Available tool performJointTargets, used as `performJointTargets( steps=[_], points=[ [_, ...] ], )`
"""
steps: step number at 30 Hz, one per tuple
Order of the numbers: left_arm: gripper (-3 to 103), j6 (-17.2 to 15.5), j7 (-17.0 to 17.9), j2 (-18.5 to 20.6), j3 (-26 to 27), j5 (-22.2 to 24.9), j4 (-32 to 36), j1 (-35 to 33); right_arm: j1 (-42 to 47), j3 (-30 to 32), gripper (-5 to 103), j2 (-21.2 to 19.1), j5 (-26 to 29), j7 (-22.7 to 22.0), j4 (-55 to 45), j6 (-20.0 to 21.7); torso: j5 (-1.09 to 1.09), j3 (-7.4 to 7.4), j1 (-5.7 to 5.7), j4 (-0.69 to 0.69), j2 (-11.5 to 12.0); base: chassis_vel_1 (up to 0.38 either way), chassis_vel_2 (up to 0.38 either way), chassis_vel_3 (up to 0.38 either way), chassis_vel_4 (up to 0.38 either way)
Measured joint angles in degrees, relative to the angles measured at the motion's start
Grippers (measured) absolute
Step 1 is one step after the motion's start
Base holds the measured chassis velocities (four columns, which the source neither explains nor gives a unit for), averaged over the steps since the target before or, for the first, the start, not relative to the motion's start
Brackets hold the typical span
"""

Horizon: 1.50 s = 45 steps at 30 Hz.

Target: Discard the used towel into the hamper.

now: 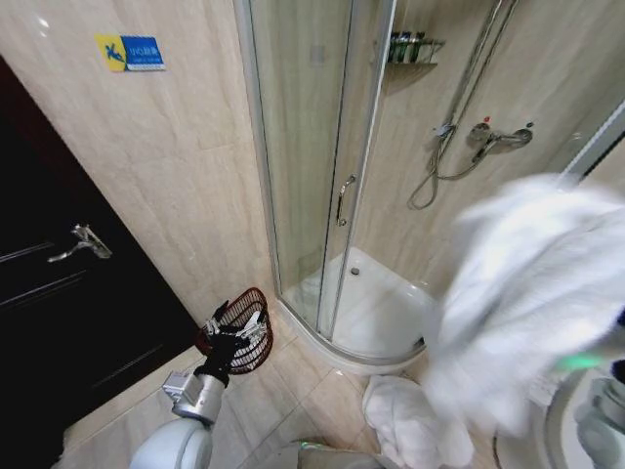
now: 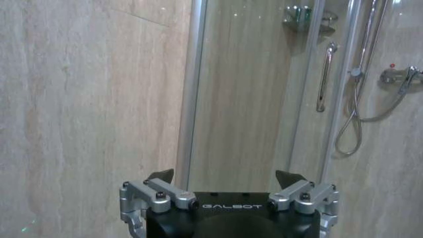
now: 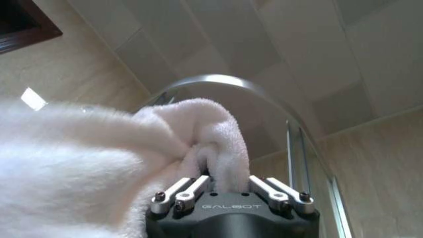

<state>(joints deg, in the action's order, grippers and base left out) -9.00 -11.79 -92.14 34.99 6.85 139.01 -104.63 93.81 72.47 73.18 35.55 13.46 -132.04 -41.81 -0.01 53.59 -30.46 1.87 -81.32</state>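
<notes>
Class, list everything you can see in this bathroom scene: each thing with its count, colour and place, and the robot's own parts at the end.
towel: one, white, held up at the right, hanging in front of the shower
hamper: one, dark reddish-brown wicker, on the floor by the wall, left of the shower tray
second towel: one, white, heaped on the floor in front of the shower tray
shower enclosure: one, glass with metal frame, centre
shower mixer and hose: one, chrome, on the shower wall
shelf with bottles: one, dark bottles, high in the shower corner
door: one, dark, metal handle, left
sign: one, blue and yellow, on the wall between the door and the shower
left gripper: fingers open, in front of the hamper
right gripper: fingers shut on the towel, raised
</notes>
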Motion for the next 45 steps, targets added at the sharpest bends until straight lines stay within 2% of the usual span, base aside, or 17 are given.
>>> performJointTargets(
  steps=[6,9,12,15,16,19,25,27,28,29,31,32,37,38,40,41,45],
  points=[
    [100,0.0,0.0,0.0,0.0,0.0,0.0,0.0,0.2,0.1,12,0.1,-0.1,-0.3,0.1,0.5,0.03,0.01,-0.01,0.01,0.0,0.000,0.000,0.000,0.000],
    [100,0.0,0.0,0.0,0.0,0.0,0.0,0.0,0.4,0.2,12,0.3,-0.1,-0.4,0.4,0.6,-0.03,0.01,0.00,0.00,0.0,0.000,0.000,0.000,0.000],
    [100,0.0,0.0,0.0,0.0,0.0,0.0,0.0,0.9,0.2,12,0.6,-0.3,-1.2,0.8,2.1,0.01,0.01,0.00,0.01,0.0,0.000,0.000,0.000,0.000],
    [100,0.0,0.0,0.0,0.0,0.0,0.0,0.0,1.5,0.4,12,0.5,0.0,-5.5,0.3,7.8,0.02,0.01,0.00,0.00,0.0,0.000,0.000,0.000,0.000],
    [100,0.0,0.0,0.0,0.0,0.0,0.0,0.0,1.5,0.4,12,0.5,0.0,-5.5,0.3,7.8,0.02,0.01,0.00,0.00,0.0,0.000,0.000,0.000,0.000],
    [100,0.0,0.0,0.0,0.0,0.0,0.0,0.0,0.4,1.0,12,-0.2,0.6,-8.3,-1.3,12.0,0.00,0.01,0.00,0.00,0.0,0.000,0.000,0.000,0.000],
    [100,0.0,0.0,0.0,0.0,0.0,0.0,0.0,-0.5,1.2,12,-0.5,0.3,-9.7,-3.5,16.9,0.00,0.01,-0.01,0.01,0.0,0.000,0.000,0.000,0.000],
    [100,0.0,0.0,0.0,0.0,0.0,0.0,0.0,0.3,1.3,12,-0.3,0.6,-10.5,-5.6,20.5,0.00,0.01,-0.01,0.00,0.0,0.000,0.000,0.000,0.000],
    [100,0.0,0.0,0.0,0.0,0.0,0.0,0.0,0.3,1.3,12,-0.3,0.6,-10.5,-5.6,20.5,0.00,0.01,-0.01,0.00,0.0,0.000,0.000,0.000,0.000],
    [100,0.0,0.0,0.0,0.0,0.0,0.0,0.0,1.3,1.3,12,0.0,1.7,-11.2,-7.4,24.3,0.00,0.01,-0.01,0.00,0.0,0.000,0.000,0.000,0.000],
    [100,0.0,0.0,0.0,0.0,0.0,0.0,0.0,1.4,1.8,12,-0.2,3.0,-11.6,-8.8,27.9,0.00,0.01,0.00,0.00,0.0,0.000,0.000,0.000,0.000],
    [100,0.0,0.0,0.0,0.0,0.0,0.0,0.0,1.4,1.8,12,-0.2,3.0,-11.6,-8.8,27.9,0.00,0.01,0.00,0.00,0.0,0.000,0.000,0.000,0.000],
    [100,0.0,0.0,0.0,0.0,0.0,0.0,0.0,0.1,3.9,12,-2.4,6.5,-12.2,-10.5,35.2,0.02,0.01,-0.01,0.00,0.0,0.000,0.000,0.000,0.000],
    [100,0.0,0.0,0.0,0.0,0.0,0.0,0.0,0.1,3.9,12,-2.4,6.5,-12.2,-10.5,35.2,0.02,0.01,-0.01,0.00,0.0,0.000,0.000,0.000,0.000],
    [100,0.0,0.0,0.0,0.0,0.0,0.0,0.0,-0.4,5.3,12,-3.6,9.1,-13.7,-11.3,39.2,0.01,0.01,-0.01,0.00,0.0,0.000,0.000,0.000,0.000],
    [100,0.0,0.0,0.0,0.0,0.0,0.0,0.0,-0.4,5.3,12,-3.6,9.1,-13.7,-11.3,39.2,0.01,0.01,-0.01,0.00,0.0,0.000,0.000,0.000,0.000],
    [100,0.0,0.0,0.0,0.0,0.0,0.0,0.0,-0.3,7.6,12,-6.1,17.9,-17.9,-11.4,49.0,0.02,0.01,0.00,0.00,0.0,0.000,0.000,0.000,0.000]
  ],
)
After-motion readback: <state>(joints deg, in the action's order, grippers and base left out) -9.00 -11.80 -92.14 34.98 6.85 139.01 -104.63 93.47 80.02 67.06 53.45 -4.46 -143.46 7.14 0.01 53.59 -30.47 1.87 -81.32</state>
